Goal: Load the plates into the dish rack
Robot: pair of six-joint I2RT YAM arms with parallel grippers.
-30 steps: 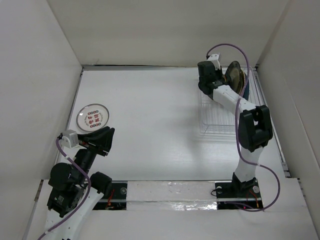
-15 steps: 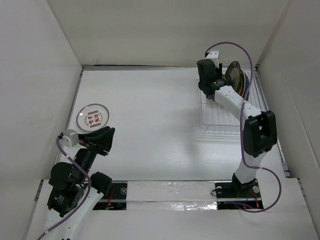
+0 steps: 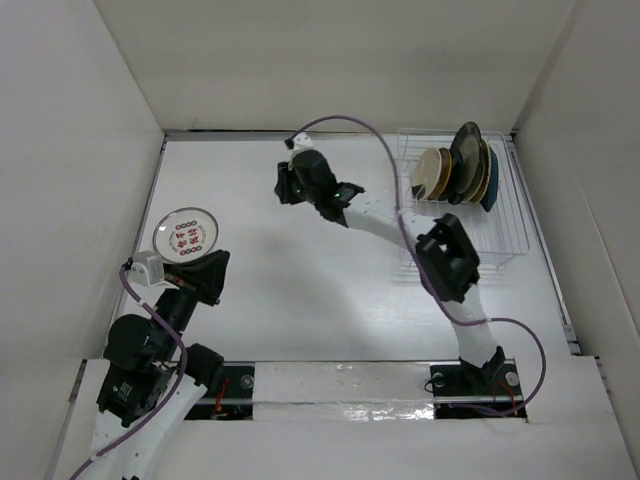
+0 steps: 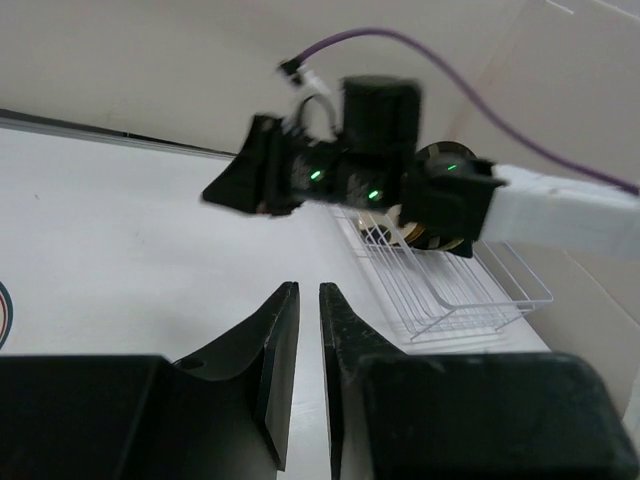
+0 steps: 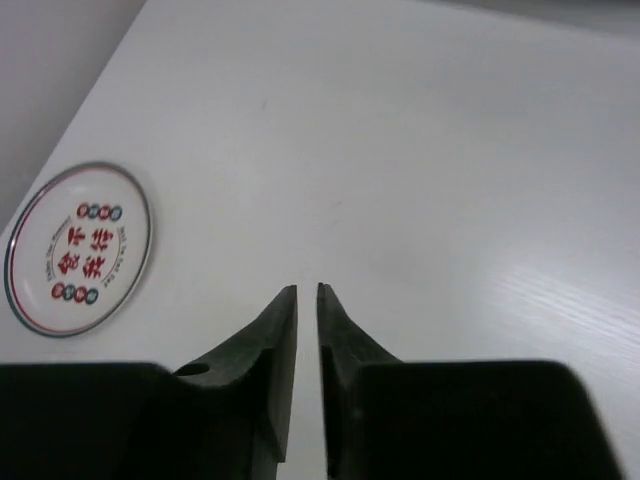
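Note:
A white plate with red marks (image 3: 187,235) (image 5: 78,248) lies flat at the table's left side. Several plates (image 3: 455,170) stand on edge in the far end of the white wire dish rack (image 3: 495,225) (image 4: 440,295) at the back right. My left gripper (image 3: 218,264) (image 4: 309,287) hovers just to the near right of the white plate, jaws a narrow slit apart and empty. My right gripper (image 3: 284,188) (image 5: 307,288) reaches out over the middle back of the table and points toward the white plate, jaws also a narrow slit apart with nothing between them.
White walls close in the table on the left, back and right. The right arm (image 3: 380,222) stretches across the table in front of the rack, and its wrist (image 4: 370,150) fills the middle of the left wrist view.
My right gripper has left the rack and swung left across the table toward the white plate. The plates it stood by stay in the rack. Both grippers' jaws have narrowed.

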